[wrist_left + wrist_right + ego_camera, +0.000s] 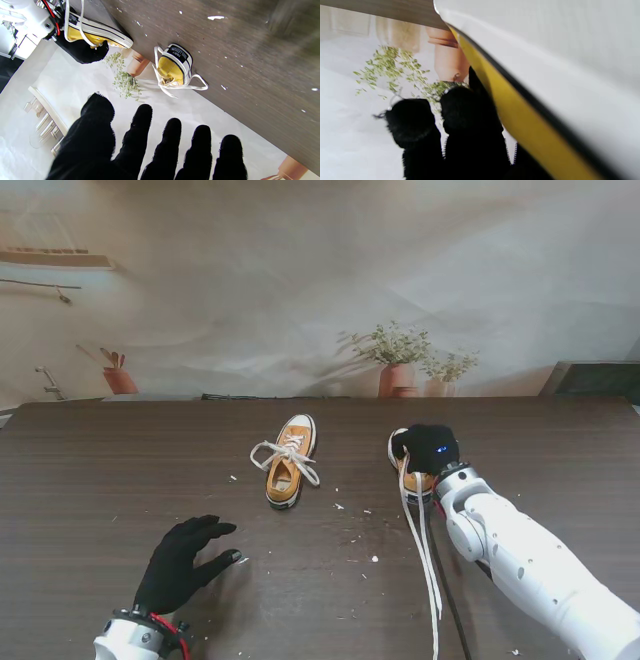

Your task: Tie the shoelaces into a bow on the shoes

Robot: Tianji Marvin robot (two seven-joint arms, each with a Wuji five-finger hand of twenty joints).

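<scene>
Stand view, centre: a yellow canvas sneaker with white toe cap point(289, 463) lies on the dark wood-grain table point(120, 470), its white laces point(283, 452) already looped. Right of centre, the black-gloved right hand point(428, 448) is closed around a second yellow sneaker point(412, 476), whose untied white laces point(428, 560) trail toward the lower edge. The black-gloved left hand point(185, 562), lower left, rests idle with fingers spread. Risk: the held shoe could twist or slip, dragging the loose laces out of reach. No containers hold anything; terracotta plant pots point(396, 379) appear only on the backdrop.

Lab — printed home backdrop point(300, 280)
</scene>
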